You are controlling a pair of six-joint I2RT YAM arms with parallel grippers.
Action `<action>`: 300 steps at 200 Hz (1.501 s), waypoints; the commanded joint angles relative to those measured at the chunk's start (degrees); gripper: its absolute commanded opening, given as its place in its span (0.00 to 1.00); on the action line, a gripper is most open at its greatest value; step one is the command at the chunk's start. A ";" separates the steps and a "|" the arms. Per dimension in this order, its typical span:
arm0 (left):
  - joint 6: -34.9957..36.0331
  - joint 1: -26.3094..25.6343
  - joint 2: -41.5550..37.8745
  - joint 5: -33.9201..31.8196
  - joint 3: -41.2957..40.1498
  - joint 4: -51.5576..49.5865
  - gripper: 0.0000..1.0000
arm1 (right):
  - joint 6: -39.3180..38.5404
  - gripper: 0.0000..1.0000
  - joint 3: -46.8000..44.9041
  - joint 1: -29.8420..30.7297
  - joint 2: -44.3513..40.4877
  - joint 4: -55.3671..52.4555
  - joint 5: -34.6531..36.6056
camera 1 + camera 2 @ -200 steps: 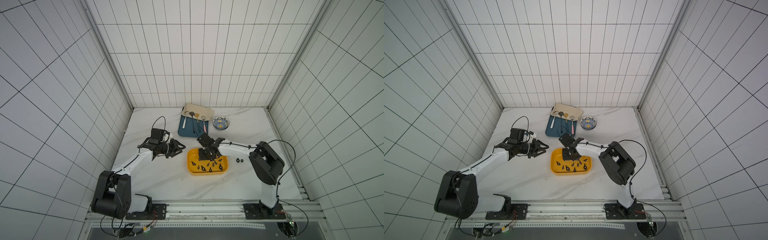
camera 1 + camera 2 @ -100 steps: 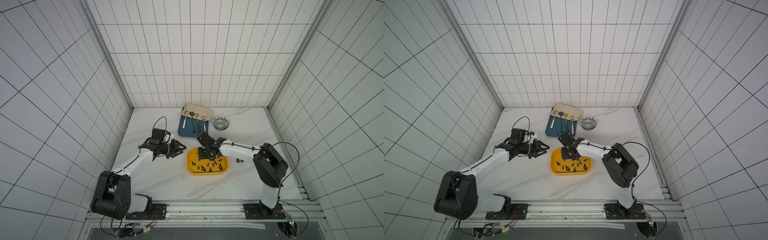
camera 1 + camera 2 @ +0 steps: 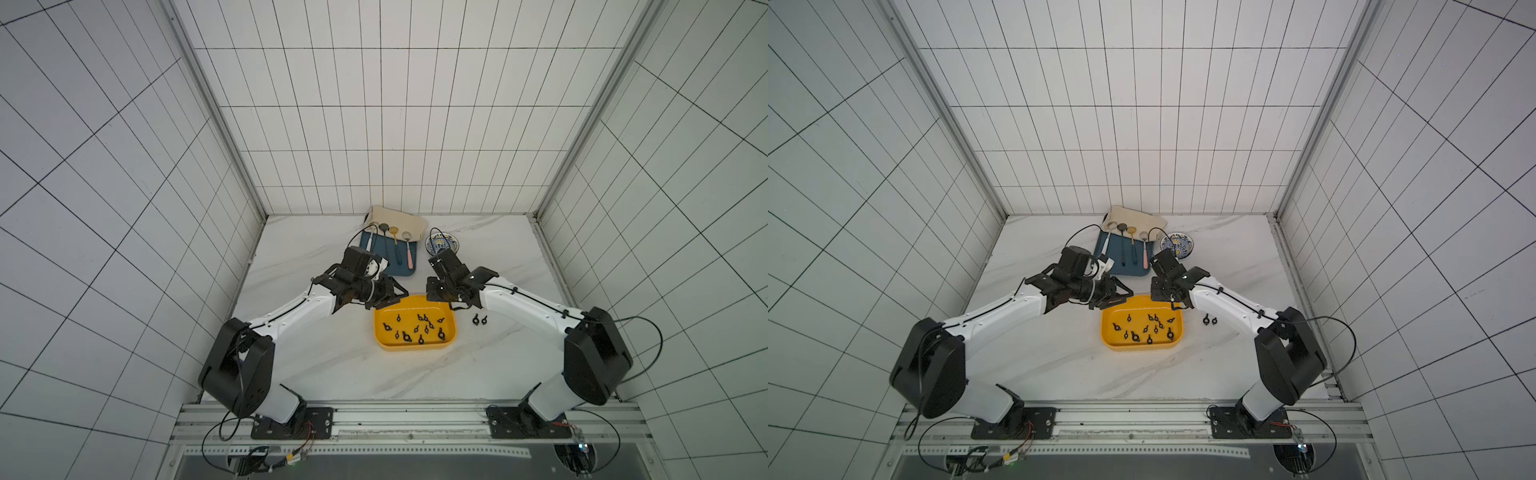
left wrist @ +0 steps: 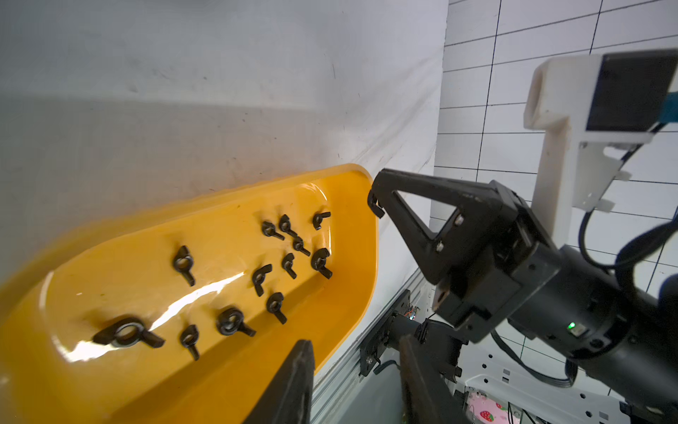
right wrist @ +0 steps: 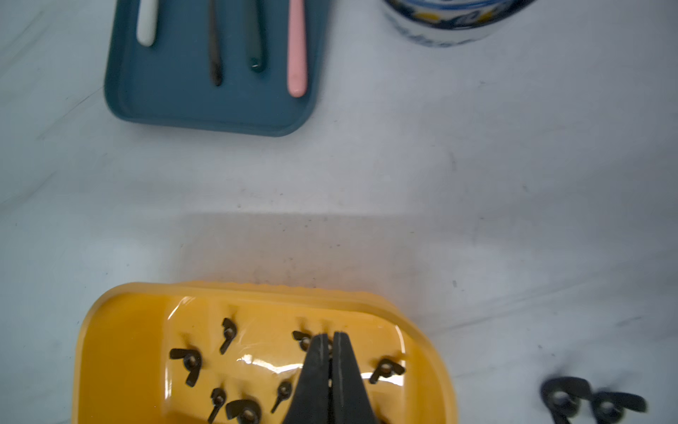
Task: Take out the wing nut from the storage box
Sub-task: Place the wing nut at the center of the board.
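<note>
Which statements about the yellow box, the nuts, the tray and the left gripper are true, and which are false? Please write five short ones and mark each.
1. Two wing nuts lie on the table, outside the yellow box. True.
2. The yellow box is empty. False: many nuts lie in it.
3. The pink spoon lies on the blue tray. True.
4. The left gripper is shut. False: its fingers stand apart, with nothing between them.
5. The patterned bowl stands on the blue tray. False: it stands on the table beside the tray.
</note>
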 commanded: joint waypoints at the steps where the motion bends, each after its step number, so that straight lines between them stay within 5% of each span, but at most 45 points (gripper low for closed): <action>1: -1.25 -3.85 3.89 -1.08 4.76 3.32 0.42 | -2.15 0.00 -4.47 -4.90 -2.67 -2.64 1.52; 84: -3.71 -13.64 17.73 0.69 15.30 7.53 0.42 | -3.49 0.00 -11.84 -19.06 -1.29 0.08 -2.94; 300: -3.62 -13.95 17.86 1.31 13.00 8.43 0.42 | -1.97 0.10 -14.40 -21.86 4.14 1.84 -2.69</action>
